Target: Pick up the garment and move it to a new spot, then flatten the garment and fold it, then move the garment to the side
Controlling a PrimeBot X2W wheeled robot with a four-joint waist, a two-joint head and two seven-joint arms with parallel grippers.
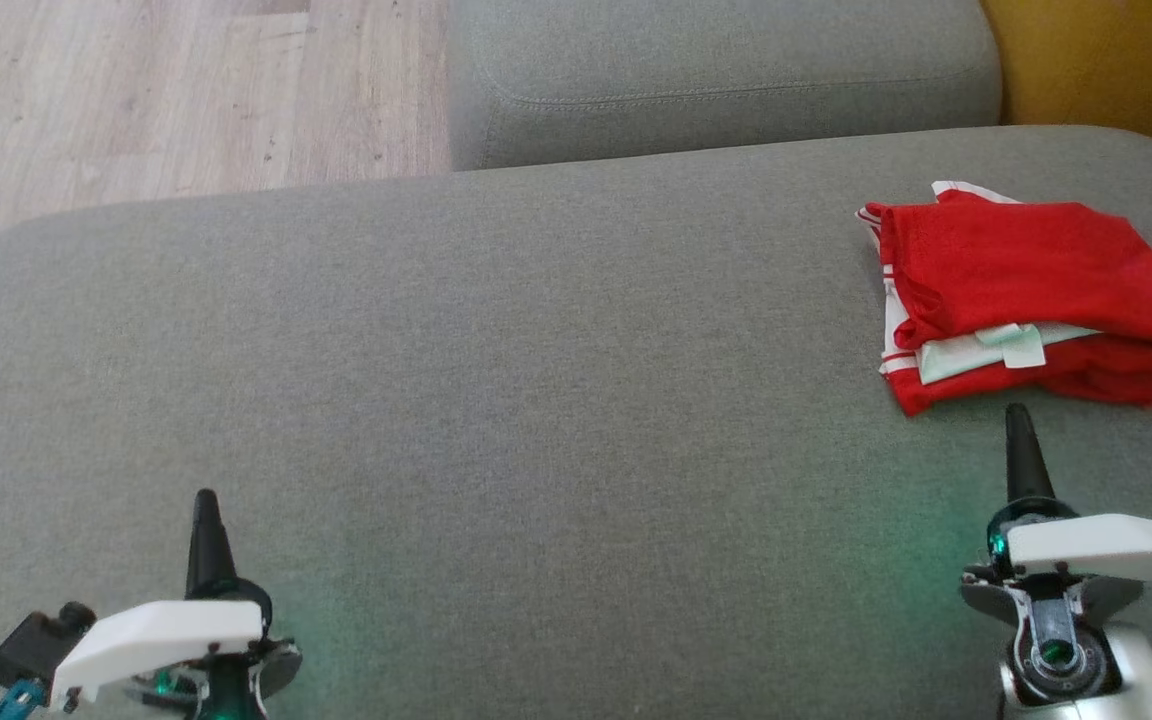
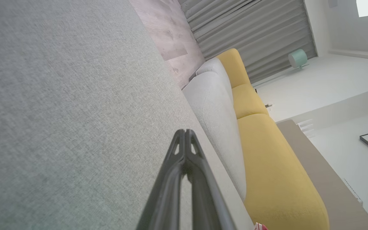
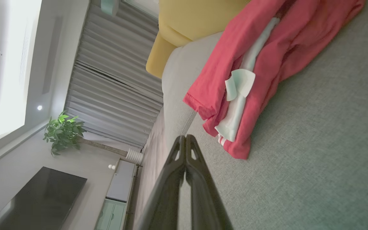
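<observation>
1. Lowest in the head view, the left gripper (image 1: 204, 497) is seen at the lower left and the right gripper (image 1: 1016, 410) at the lower right. Each pair of dark fingers is pressed together into a single point, and nothing is held.
2. Both are poised over the grey cushion (image 1: 536, 400). The red garment (image 1: 1026, 290) is laid folded on it at the right of the frame, just above the right gripper's tip and apart from it. White trim and a pale label (image 1: 1016, 345) are shown along its lower edge.
3. Wooden floor (image 1: 186, 90) is seen at the upper left, a second cushion (image 1: 716, 80) at the top centre.
4. In the left wrist view, the left gripper (image 2: 185, 131) is seen closed and empty at the bottom centre, over the grey cushion (image 2: 59, 111). A yellow sofa (image 2: 267, 159) is seen at the right, grey curtains (image 2: 251, 28) at the top.
5. In the right wrist view, the right gripper (image 3: 185, 136) is likewise closed on nothing. The red garment (image 3: 267, 54) is spread across the upper right, near the fingertips but not touched, with its label (image 3: 240, 83) at the frame's centre. A potted plant (image 3: 62, 131) is seen at the left.
</observation>
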